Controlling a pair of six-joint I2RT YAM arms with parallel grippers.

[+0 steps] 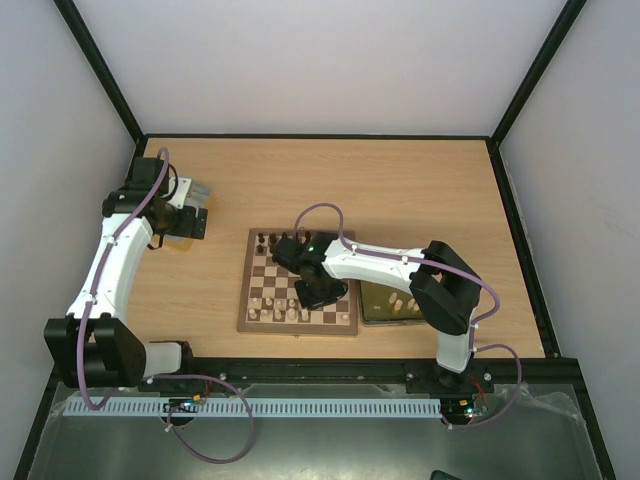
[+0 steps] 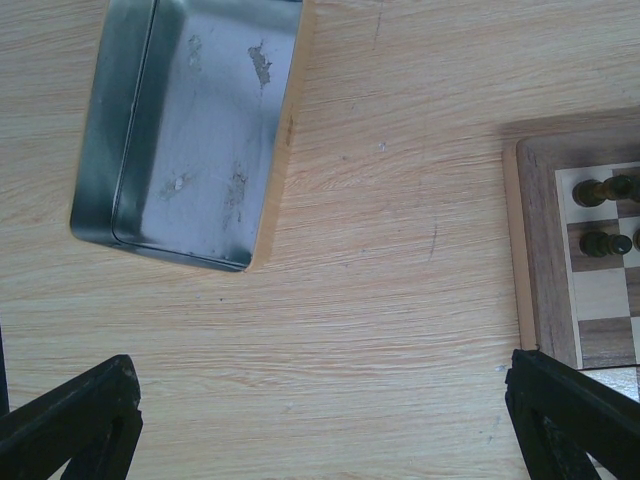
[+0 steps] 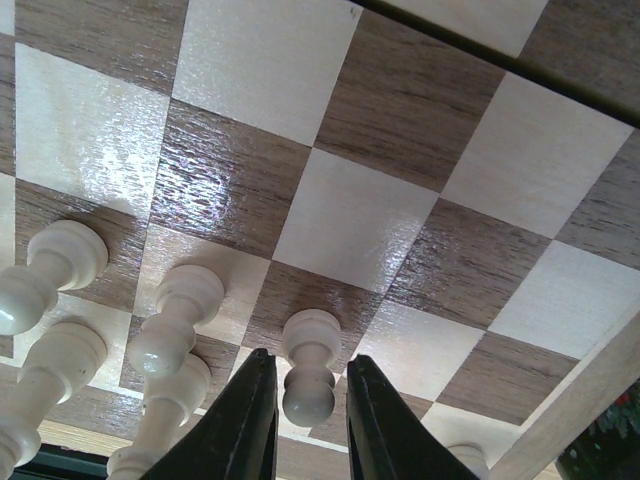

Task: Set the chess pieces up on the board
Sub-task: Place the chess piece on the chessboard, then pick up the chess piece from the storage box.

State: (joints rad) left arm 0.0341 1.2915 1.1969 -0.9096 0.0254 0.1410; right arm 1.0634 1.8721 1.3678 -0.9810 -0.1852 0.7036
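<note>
- Pale walls close in the wooden table [image 1: 420, 190]. Black frame posts climb the upper corners and a black rail runs along the table's sides.
- Far left, the left gripper [image 2: 320, 370] hangs over bare wood grain, fingers spread wide and holding nothing.
- The silver tray [image 2: 200, 120] lies upper left in that wrist view, its inside scuffed.
- There is open wood between that tray and the board [image 1: 297, 328], and across the far strip of the table.
- At centre, the board sits near the front rail, with dark chess pieces [image 1: 275, 240] on its far rows and cream chess pieces [image 1: 280, 313] on the near rows.
- The right gripper [image 3: 312, 358] is low over the board with its fingers narrow on either side of a standing cream pawn [image 3: 306, 395]. Whether they press it, I can't tell.
- On the right, the gold tray [image 1: 385, 300] lies just beside the board with cream pieces in it, partly under the right arm.
</note>
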